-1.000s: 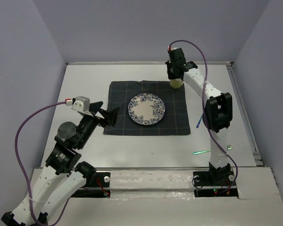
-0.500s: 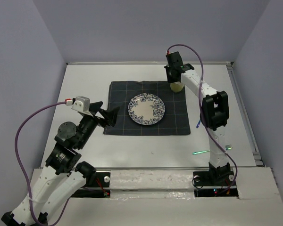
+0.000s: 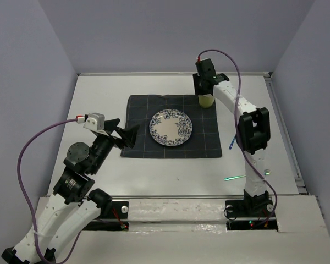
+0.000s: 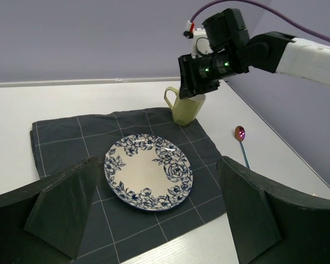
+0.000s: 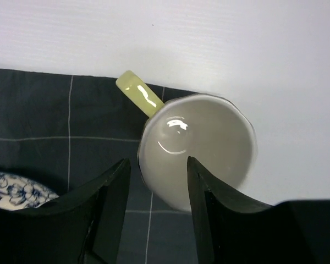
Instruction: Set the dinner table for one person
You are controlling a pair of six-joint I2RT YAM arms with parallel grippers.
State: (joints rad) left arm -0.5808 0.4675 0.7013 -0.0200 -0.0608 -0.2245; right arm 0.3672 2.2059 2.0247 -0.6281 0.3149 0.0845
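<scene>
**Mug upright at the placemat's far right corner, right jaws apart over its rim**

Largest by far: the white matte tabletop point(image 3: 99, 99), reaching from the arm bases to the back wall and bearing everything else.

Left arm point(image 3: 77, 165) bent low at the near left. Left jaws wide apart, clamped on nothing, hanging just beside the placemat's near left corner and facing the plate.

Right arm point(image 3: 247, 126) stretched to the far side. Right jaws apart, astride the mug's wall, one finger outside it and the other over the hollow. No squeeze on the wall to be seen.

Near the tabletop's middle: a dark checked placemat point(image 3: 140, 118), lying flat.

At the placemat's centre: a round plate point(image 3: 171, 127) with blue flowers.

At the far right corner of the cloth: a pale yellow-green mug point(image 5: 209, 143), upright, empty, handle pointing left.

Right of the placemat, on bare tabletop and apart from the cloth: a thin spoon point(image 4: 243, 147).

Nearer the right arm's base: a green sliver point(image 3: 234, 177), too small to name.
</scene>
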